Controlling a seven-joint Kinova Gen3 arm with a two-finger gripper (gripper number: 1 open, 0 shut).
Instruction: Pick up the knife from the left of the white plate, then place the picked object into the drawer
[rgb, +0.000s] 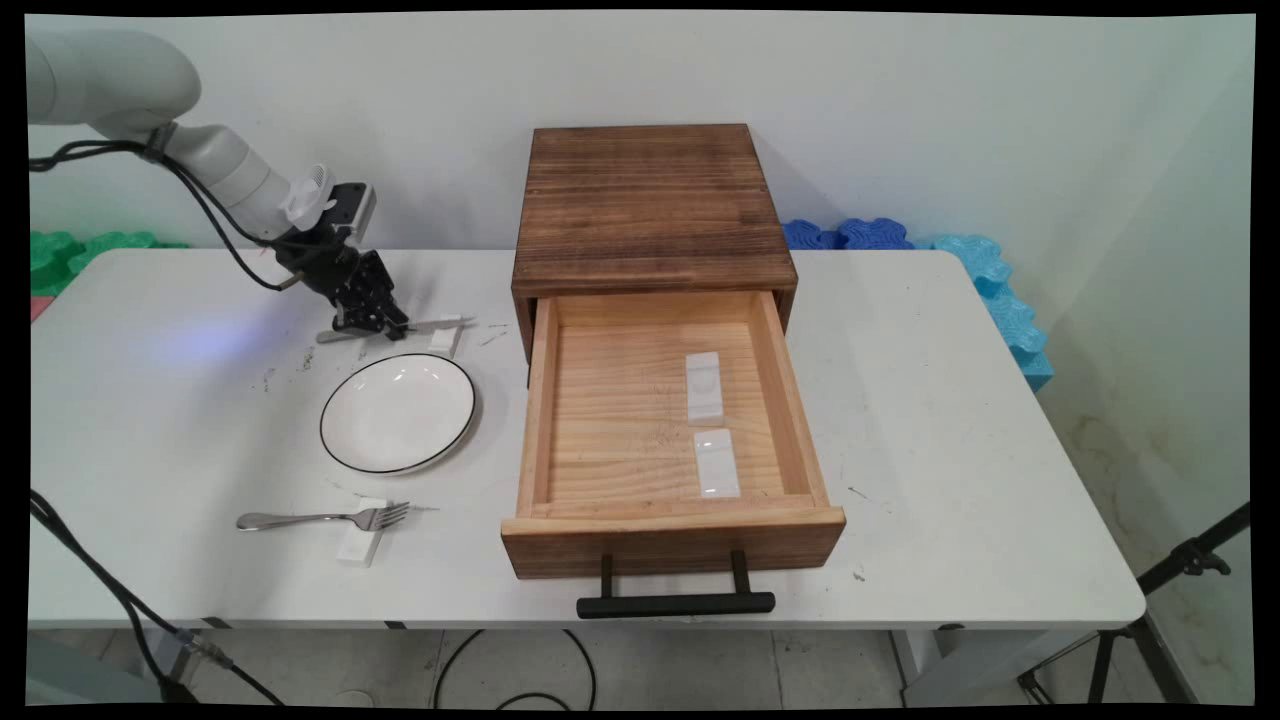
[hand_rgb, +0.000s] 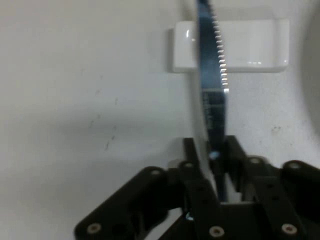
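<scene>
The gripper (rgb: 372, 318) is down at the table (rgb: 950, 430) just beyond the plate (rgb: 398, 412), its fingers (hand_rgb: 192, 165) pinched on a knife (hand_rgb: 212, 95). In the hand view the serrated blade stands on edge and runs away from the fingers across a small white rest (hand_rgb: 250, 45); in the main view the knife lies left to right with its tip over that rest, far side of the plate. Whether the blade bears on the rest or hangs just above it is hard to tell.

A fork (rgb: 325, 518) lies on another rest near the plate's near side. To the right, the wooden drawer (rgb: 668, 420) stands pulled open with two white rests inside.

The grip looks narrow and set on a thin part of the knife, so the knife could twist or slip between the fingers, and the blade could drag the rest or strike the plate's rim.
</scene>
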